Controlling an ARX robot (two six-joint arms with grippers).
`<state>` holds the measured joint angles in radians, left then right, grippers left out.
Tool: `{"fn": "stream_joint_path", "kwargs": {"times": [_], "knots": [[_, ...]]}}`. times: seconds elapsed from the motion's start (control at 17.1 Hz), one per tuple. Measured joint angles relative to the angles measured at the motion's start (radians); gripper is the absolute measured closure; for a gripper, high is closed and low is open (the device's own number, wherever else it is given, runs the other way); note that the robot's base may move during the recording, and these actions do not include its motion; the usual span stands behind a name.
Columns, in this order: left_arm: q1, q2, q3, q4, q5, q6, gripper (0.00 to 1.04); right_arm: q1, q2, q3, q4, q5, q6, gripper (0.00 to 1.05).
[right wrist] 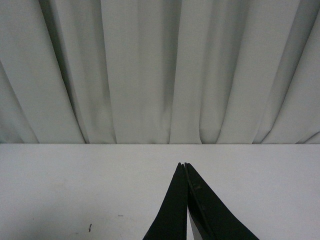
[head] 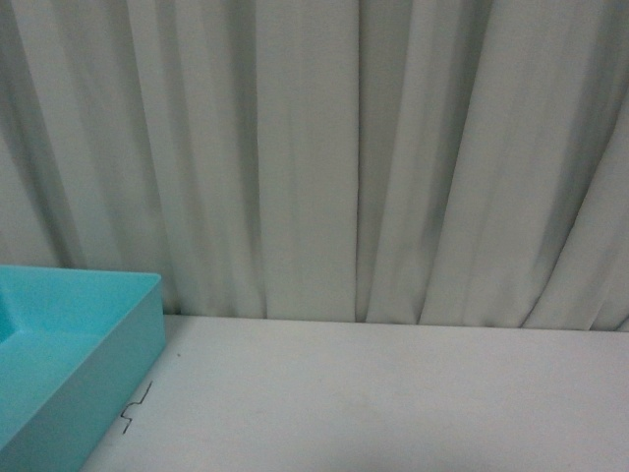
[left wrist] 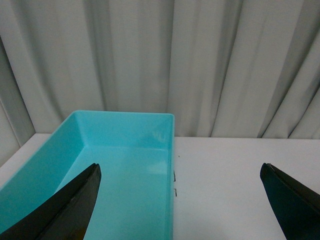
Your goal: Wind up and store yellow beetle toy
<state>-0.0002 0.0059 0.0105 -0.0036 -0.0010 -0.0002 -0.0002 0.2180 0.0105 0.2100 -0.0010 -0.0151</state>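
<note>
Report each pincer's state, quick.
Left pincer: open wide, nothing between its fingers.
Right pincer: closed, tips together, nothing seen in its grip.

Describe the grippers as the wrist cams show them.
Left gripper: two matte black fingers, broad at the base, tapering to curved points. Right gripper: same black tapered fingers, smooth, blade-like. No cables, markings or arm links show; the front view shows neither arm.
</note>
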Motion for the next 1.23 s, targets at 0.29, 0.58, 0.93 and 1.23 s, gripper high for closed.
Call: {"fn": "stream_joint_path", "kwargs": {"times": [0.29, 0.58, 0.93, 1.23], "knots": [[0.0, 0.0, 0.0, 0.0, 0.0, 0.0, 0.07, 0.0, -0.106, 0.001, -0.138, 0.001, 0.0, 1.03], [0.0, 0.0, 0.0, 0.001, 0.001, 0.0, 0.07, 0.0, -0.215, 0.001, -0.212, 0.001, 0.001, 1.03], [0.0, 0.0, 0.0, 0.0, 0.0, 0.0, 0.07, 0.0, -0.216, 0.0, -0.214, 0.002, 0.0, 0.64], [-0.022, 0.031, 0.042, -0.139, -0.066, -0.049, 0.07, 0.0, -0.216, 0.0, -0.214, 0.001, 0.001, 0.05]]}}
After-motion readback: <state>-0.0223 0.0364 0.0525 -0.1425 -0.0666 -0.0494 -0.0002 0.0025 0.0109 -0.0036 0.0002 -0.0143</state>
